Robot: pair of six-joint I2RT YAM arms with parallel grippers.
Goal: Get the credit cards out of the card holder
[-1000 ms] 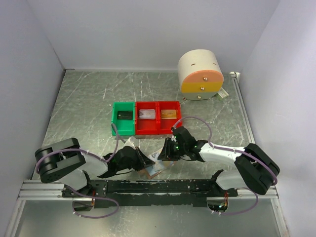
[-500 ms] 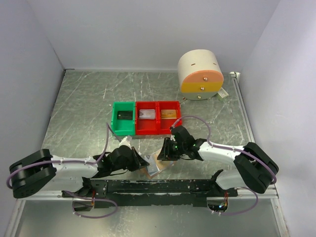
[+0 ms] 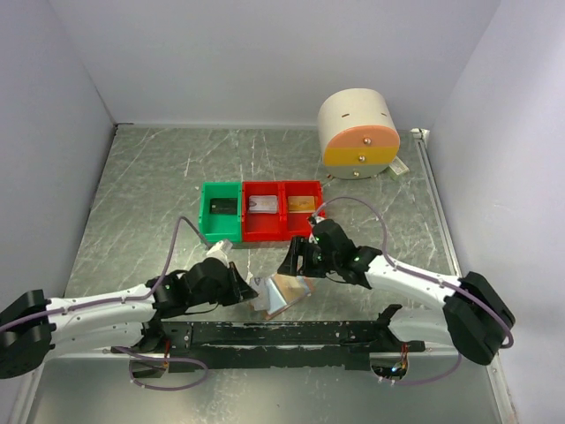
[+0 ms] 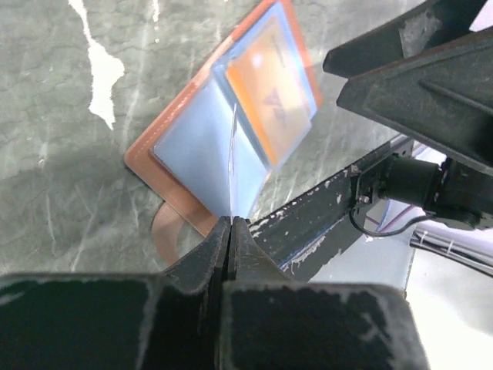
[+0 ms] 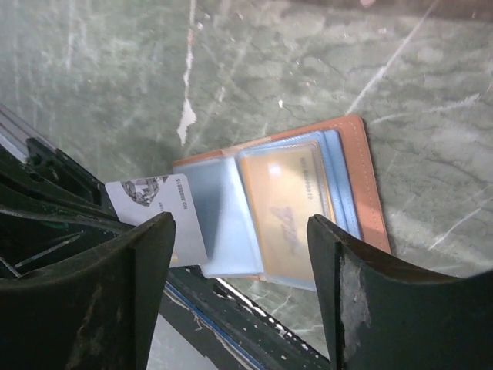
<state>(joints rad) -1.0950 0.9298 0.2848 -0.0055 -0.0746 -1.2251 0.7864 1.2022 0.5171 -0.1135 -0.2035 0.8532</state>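
The tan card holder [image 3: 293, 290] lies open on the table near the front rail, its pale blue lining [image 5: 223, 223] facing up. A gold credit card [image 5: 285, 202] sits in its right sleeve. My left gripper [image 4: 232, 223] is shut on a silver-grey credit card [image 5: 152, 206], which shows edge-on [image 4: 233, 154] in the left wrist view. That card's far end still overlaps the left sleeve. My right gripper [image 5: 243, 254] hangs open just above the holder, nothing between its fingers. From above, the left gripper [image 3: 247, 287] is left of the holder and the right gripper [image 3: 294, 263] is behind it.
A green bin [image 3: 221, 228] and a red two-part bin [image 3: 282, 231] stand mid-table, each part with a card inside. A cream cylinder [image 3: 357, 132] with an orange band stands at the back right. The black front rail [image 3: 282, 334] runs just below the holder.
My left arm has drawn back to the left, sliding the silver-grey card out of the holder. My right gripper has opened and lifted off the holder.
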